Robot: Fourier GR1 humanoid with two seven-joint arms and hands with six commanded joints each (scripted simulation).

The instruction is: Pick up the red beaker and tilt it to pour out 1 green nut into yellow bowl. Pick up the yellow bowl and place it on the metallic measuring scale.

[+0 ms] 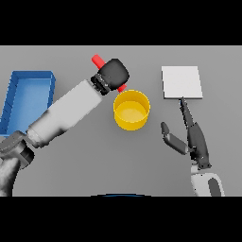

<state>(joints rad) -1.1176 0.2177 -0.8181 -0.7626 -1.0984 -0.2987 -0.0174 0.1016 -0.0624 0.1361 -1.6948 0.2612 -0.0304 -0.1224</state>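
Red beaker (98,60) is held by the left robot hand (114,73), w/ the fingers curled round it, so most of the beaker is hidden. One red end shows up-left of the hand, and a small red bit shows at the hand's lower right, just above the rim of the yellow bowl (132,110). The beaker is tilted, its lower end toward the bowl. I cannot tell if the beaker touches the bowl rim.

Yellow bowl stands upright on the grey tabletop (94,160), approx. in the middle. Inside looks plain yellow; no green nut can be made out there.

Metallic measuring scale (182,82), a pale square plate, lies flat to the right of the bowl and a little farther back, apart from it.

Right robot hand (191,134) is right of the bowl and nearer than the scale, holding nothing. Its fingers are straight and spread from the thumb; fingertips reach the scale's near edge.

Blue bin (27,98) is far left of the bowl, beyond the left arm.
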